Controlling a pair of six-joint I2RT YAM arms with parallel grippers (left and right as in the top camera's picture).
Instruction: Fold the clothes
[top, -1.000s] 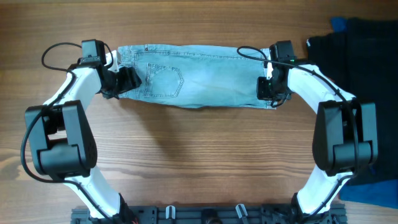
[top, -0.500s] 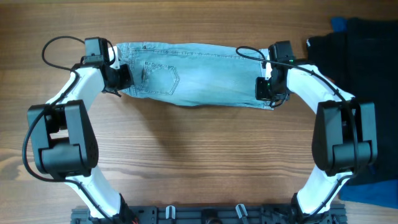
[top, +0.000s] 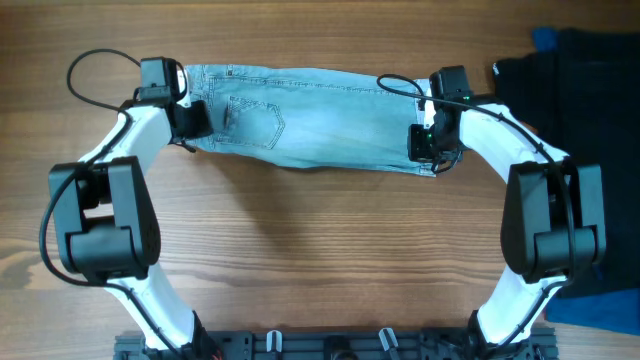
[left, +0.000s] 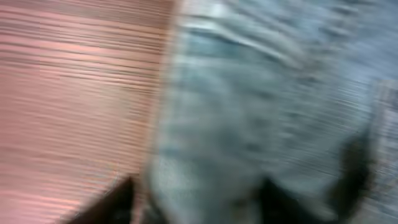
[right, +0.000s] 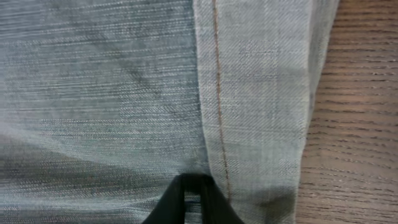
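Your right tool (right: 189, 196) has its tips pressed together on the shorts (top: 320, 120), just inside the stitched hem (right: 261, 93). The bite looks shallow, so a quick lift or a hard pull could let the denim slide out.

Your left tool (top: 192, 120) sits over the waistband end, in the upper left of the frame. Its wrist view is smeared, and though its fingers stand spread, I cannot tell whether they grip the denim between them. If it holds nothing, that end would stay down and the fold would come out crooked.

The shorts lie flat across the upper middle of the surface (top: 300, 250), stretched between the two tools. Uneven pulling may bunch them.

Both arms reach up from the bottom edge, elbows bowed outward and wrists turned in toward each other. Your right elbow is close to the black garment (top: 570, 70) at the right edge, and a wide swing could drag it.
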